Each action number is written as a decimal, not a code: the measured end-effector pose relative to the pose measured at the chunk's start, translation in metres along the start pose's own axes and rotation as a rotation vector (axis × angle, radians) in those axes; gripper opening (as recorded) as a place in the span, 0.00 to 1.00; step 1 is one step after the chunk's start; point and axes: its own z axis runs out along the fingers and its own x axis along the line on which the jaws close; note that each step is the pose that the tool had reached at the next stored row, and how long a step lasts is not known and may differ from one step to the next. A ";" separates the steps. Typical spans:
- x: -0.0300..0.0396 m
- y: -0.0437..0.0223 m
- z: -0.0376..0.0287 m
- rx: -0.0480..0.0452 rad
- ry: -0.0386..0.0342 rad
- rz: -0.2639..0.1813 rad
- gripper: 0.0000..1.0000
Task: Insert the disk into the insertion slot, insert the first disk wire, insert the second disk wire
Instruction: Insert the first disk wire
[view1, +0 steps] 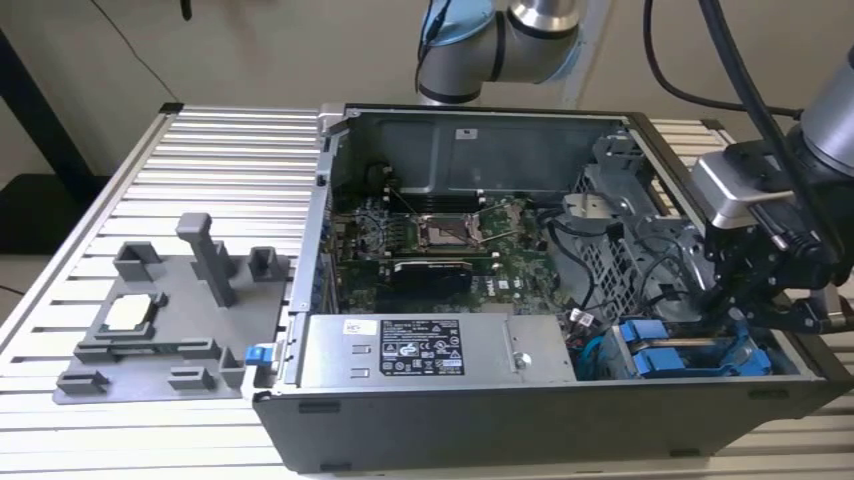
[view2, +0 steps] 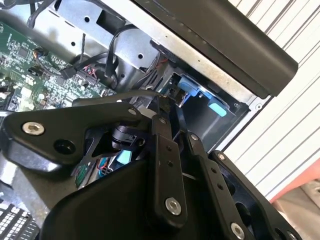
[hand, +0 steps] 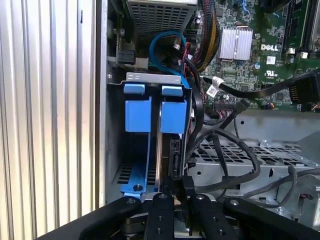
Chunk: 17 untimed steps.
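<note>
- The disk (hand: 172, 116) stands on edge in the insertion slot (hand: 152, 77) of the grey drive cage (hand: 260, 165). In the first wrist view its bright blue carrier front faces the camera.
- The other blue-fronted drive (hand: 137, 112) sits just beside it in the same cage, parallel to it, with a blue rail running along its edge.
- The gripper (hand: 178, 187) is in line with the disk's edge and close to it, with a dark block between the two. The jaws are nearly closed, most likely gripping something.
- In the second wrist view the gripper (view2: 167, 107) points towards the blue fronts in the corner of the case.
- Black cables (hand: 225, 150) loop over the perforated cage just beside the disk, and a blue cable (hand: 165, 40) curves beyond the cage.
- The motherboard (view1: 441, 235) lies farther inside, and a labelled power supply (view1: 420, 345) sits next to the cage.
- In the exterior view the gripper (view1: 781, 320) hangs over the cage at the exterior view's right of the open computer case (view1: 534, 420).
- The case rests on a ribbed metal tabletop (view1: 200, 160). A grey fixture (view1: 160, 320) lies right beside it on the exterior view's left.
</note>
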 end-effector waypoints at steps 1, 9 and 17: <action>0.0001 0.0000 0.0001 0.0001 0.0003 0.000 0.19; 0.0002 0.0003 0.0029 0.0008 0.0003 0.002 0.19; -0.0006 0.0003 0.0037 0.0011 0.0004 0.004 0.19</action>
